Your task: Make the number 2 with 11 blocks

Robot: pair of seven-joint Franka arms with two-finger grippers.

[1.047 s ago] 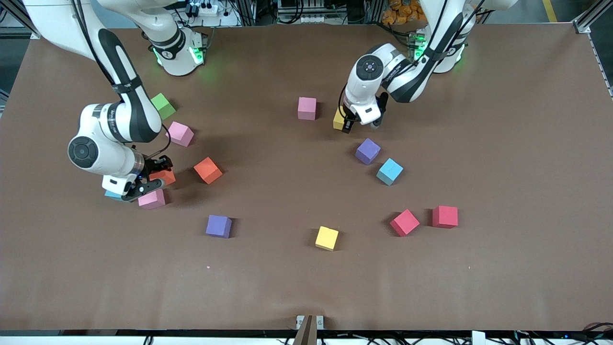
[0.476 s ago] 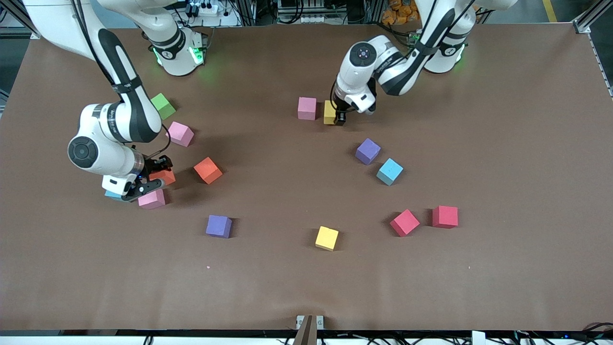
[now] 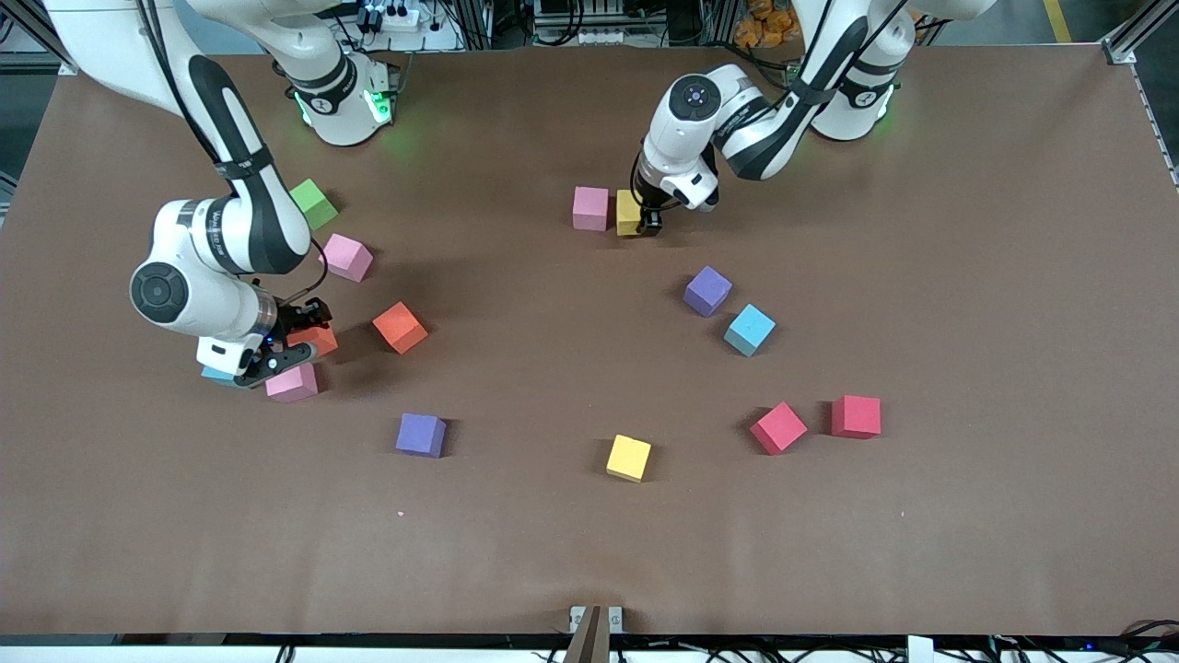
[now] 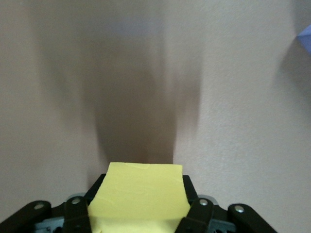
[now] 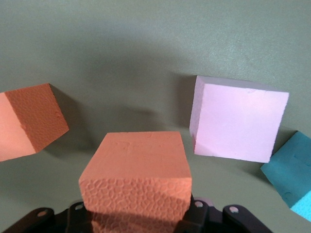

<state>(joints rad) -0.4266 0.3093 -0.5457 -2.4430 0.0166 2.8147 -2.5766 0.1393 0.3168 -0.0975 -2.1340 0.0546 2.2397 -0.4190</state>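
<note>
The left gripper [image 3: 647,217] is held low, clamped on a yellow block [image 3: 629,213] beside a pink block [image 3: 590,208]. The right gripper [image 3: 293,343] is clamped on an orange block [image 3: 316,339].

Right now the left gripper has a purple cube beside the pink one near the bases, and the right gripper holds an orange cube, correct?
Not quite: the left gripper holds a yellow cube, as the left wrist view shows, beside the pink cube. The right gripper does hold an orange cube.
</note>
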